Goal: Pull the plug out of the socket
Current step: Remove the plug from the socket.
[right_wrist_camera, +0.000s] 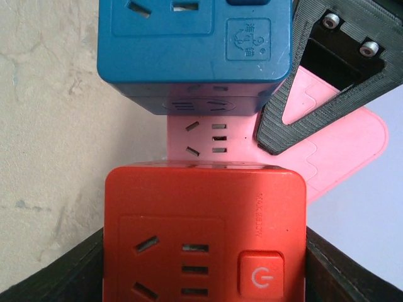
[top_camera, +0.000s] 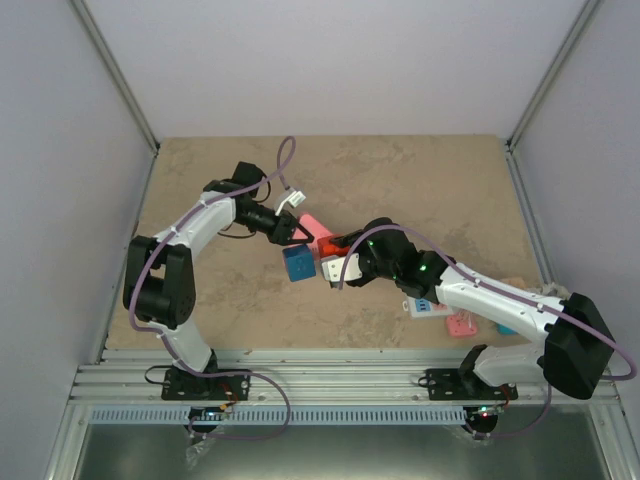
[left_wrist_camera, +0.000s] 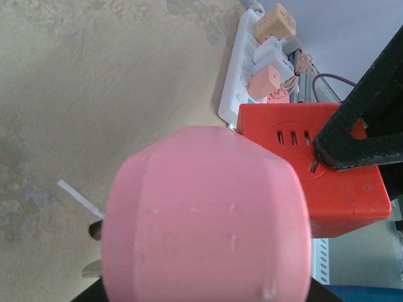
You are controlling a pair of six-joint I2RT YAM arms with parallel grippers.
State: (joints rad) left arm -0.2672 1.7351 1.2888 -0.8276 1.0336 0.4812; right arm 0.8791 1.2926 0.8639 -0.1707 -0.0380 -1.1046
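Note:
My left gripper (top_camera: 292, 232) is shut on a pink triangular outlet block (left_wrist_camera: 208, 233), which fills the left wrist view. My right gripper (top_camera: 337, 264) is shut on a red cube adapter (right_wrist_camera: 204, 233), held between its two fingers (right_wrist_camera: 82, 267). The red cube (top_camera: 328, 247) sits flush against the pink block (right_wrist_camera: 217, 135). A blue cube adapter (right_wrist_camera: 195, 44) sits against the block's other side (top_camera: 298, 263). The white power strip (left_wrist_camera: 238, 82) lies on the table with a tan, a white and a peach plug on it. In the top view it (top_camera: 424, 306) is partly hidden under my right arm.
The beige table (top_camera: 420, 190) has grey walls on three sides and a metal rail along its near edge. A small white connector (top_camera: 292, 200) hangs on a purple cable by my left wrist. A thin white strip (left_wrist_camera: 79, 196) shows beside the pink block in the left wrist view.

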